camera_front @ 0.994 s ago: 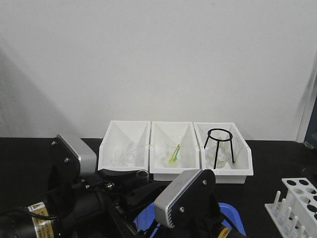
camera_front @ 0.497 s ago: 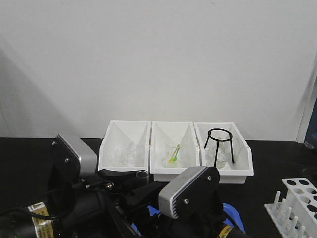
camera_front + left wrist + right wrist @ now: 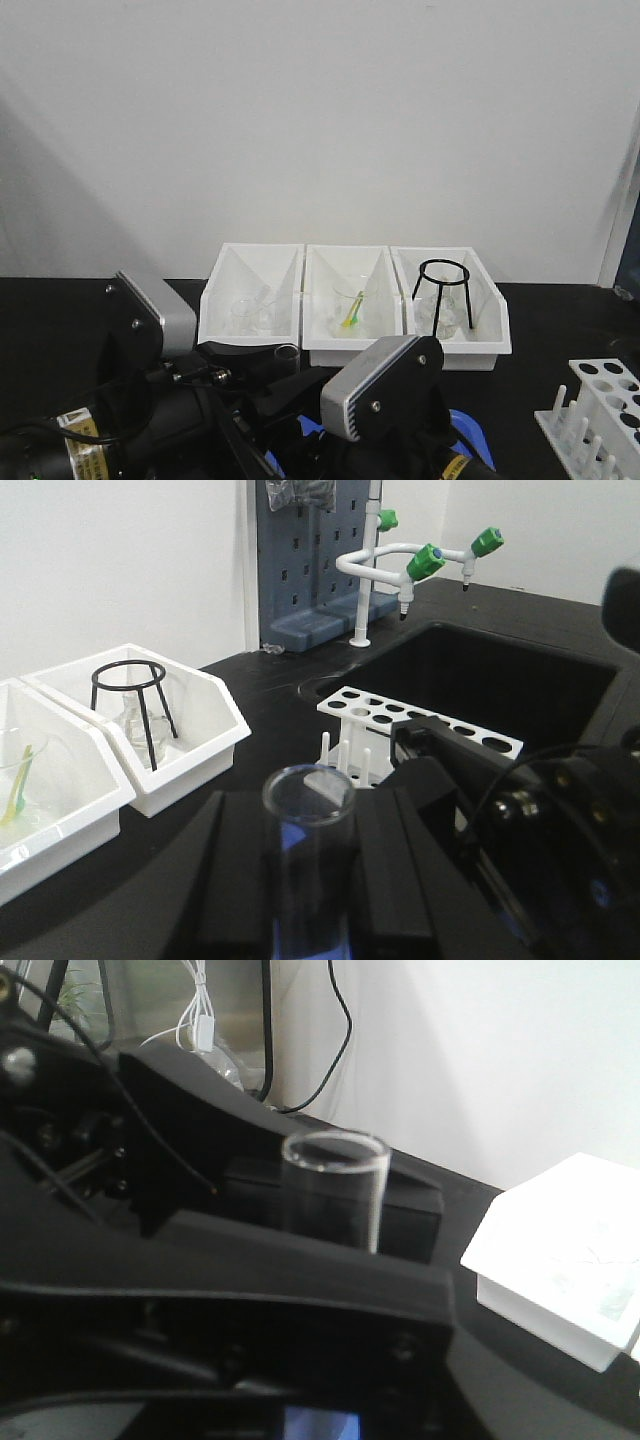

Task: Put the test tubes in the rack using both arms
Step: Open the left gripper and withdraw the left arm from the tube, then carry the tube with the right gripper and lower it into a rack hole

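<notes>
A clear test tube point(image 3: 308, 792) stands upright between the two black fingers of my left gripper point(image 3: 308, 852), which is shut on it. Its rim also shows in the front view point(image 3: 287, 352) and in the right wrist view point(image 3: 335, 1185), behind a black bar. The white rack point(image 3: 420, 730) stands just beyond the tube; in the front view it is at the bottom right point(image 3: 600, 405). My right arm point(image 3: 380, 390) sits close to the right of the left gripper point(image 3: 560, 820). The right gripper's jaws are lost in dark shapes.
Three white open-front bins point(image 3: 355, 345) stand at the back: the left holds a glass beaker point(image 3: 245, 315), the middle a beaker with a yellow-green item point(image 3: 352, 310), the right a black tripod point(image 3: 443, 295). A sink point(image 3: 500, 680), a green-tipped faucet point(image 3: 420, 565) and a pegboard point(image 3: 305, 570) lie behind the rack.
The right arm's silver module has shifted a little up and to the right. The left arm and the tube have stayed in place.
</notes>
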Tool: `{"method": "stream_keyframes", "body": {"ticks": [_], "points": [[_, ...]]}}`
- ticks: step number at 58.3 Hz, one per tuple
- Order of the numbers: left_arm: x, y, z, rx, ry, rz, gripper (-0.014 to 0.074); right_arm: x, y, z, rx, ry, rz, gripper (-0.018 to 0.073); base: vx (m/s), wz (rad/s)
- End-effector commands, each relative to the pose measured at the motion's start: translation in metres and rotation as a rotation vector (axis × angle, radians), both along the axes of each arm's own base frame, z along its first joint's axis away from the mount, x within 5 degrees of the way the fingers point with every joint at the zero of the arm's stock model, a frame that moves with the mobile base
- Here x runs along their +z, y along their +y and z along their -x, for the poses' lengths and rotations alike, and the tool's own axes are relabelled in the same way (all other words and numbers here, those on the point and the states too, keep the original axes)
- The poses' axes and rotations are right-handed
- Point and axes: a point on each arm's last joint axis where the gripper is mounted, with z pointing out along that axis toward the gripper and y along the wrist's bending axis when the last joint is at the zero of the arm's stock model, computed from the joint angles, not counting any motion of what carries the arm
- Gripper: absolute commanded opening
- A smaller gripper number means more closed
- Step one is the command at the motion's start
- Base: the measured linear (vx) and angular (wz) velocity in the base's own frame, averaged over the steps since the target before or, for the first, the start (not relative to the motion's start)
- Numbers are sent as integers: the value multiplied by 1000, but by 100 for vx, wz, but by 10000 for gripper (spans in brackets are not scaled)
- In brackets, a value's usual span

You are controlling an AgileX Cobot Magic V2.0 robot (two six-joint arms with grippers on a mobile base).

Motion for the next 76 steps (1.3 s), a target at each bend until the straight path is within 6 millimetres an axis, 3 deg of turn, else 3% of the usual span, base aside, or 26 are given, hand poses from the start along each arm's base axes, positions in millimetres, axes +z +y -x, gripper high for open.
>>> {"method": "stream_keyframes", "body": {"ticks": [1,10,18,24,39,49,59,67,76], "points": [[23,-2,6,-44,-72,75,207,27,0,2,16,-107,-91,-8,0,0],[23,-2,6,-43,-69,76,370,26,0,2,15,-102,-86,-8,0,0],[28,0,8,-43,-83,86,454,26,0,2,15,-102,-86,-8,0,0],[41,4,12,-31,-114,104,463,26,0,2,15,-102,-86,-8,0,0],[103,30,21,138,-207,121,463,26,0,2,15,-102,-86,-8,0,0],[114,53,30,270,-190,71,463,26,-5,-3,-12,-100,-90,-8,0,0],[113,72,34,405,-126,5,463,26,-35,-28,-145,-98,-85,-6,0,0],[108,80,34,478,-85,-47,463,27,-75,-52,-298,-107,-79,-6,0,0],[104,86,32,539,-54,-102,451,37,-127,-65,-462,-164,-54,-6,0,0]]}}
